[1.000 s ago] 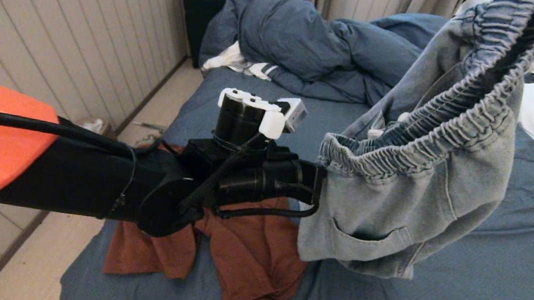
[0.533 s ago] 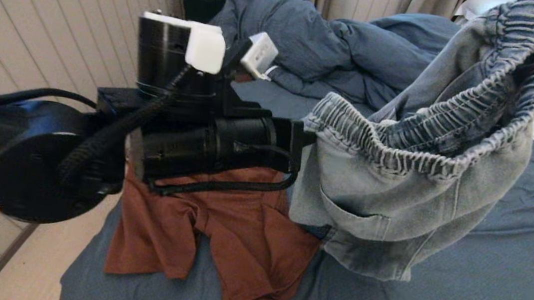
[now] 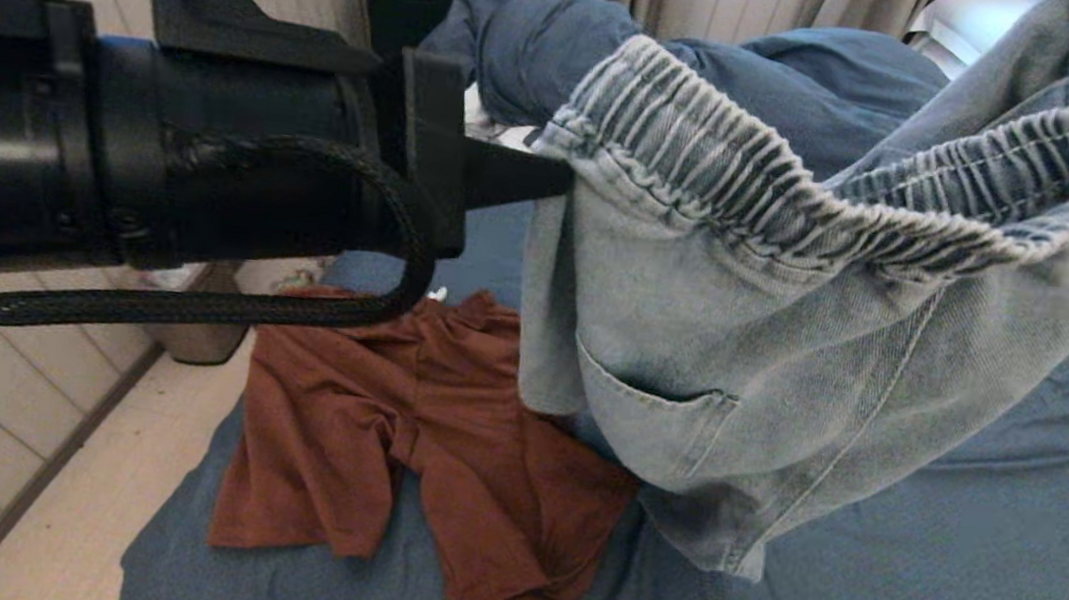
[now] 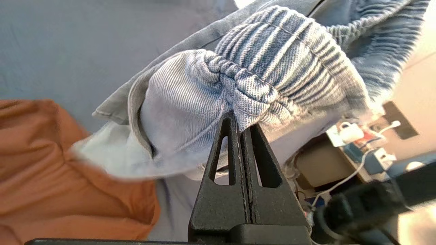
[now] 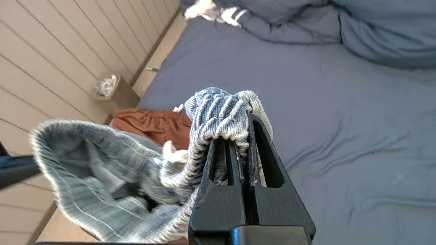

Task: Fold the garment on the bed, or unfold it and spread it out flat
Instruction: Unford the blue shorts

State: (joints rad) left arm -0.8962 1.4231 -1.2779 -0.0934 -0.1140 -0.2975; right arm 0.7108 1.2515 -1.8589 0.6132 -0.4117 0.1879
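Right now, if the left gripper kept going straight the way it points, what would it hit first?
The left gripper is already shut on the denim shorts waistband, so more denim comes first; beyond that probably the right gripper's end, though depth is unclear.

One bed (image 3: 967,571) is seen. Two pieces of clothing are counted: one pair of denim shorts (image 3: 768,367) and one rust-brown garment (image 3: 436,460). Two grippers are counted.

Left claw (image 4: 240,124) pinching denim waistband (image 4: 272,68)
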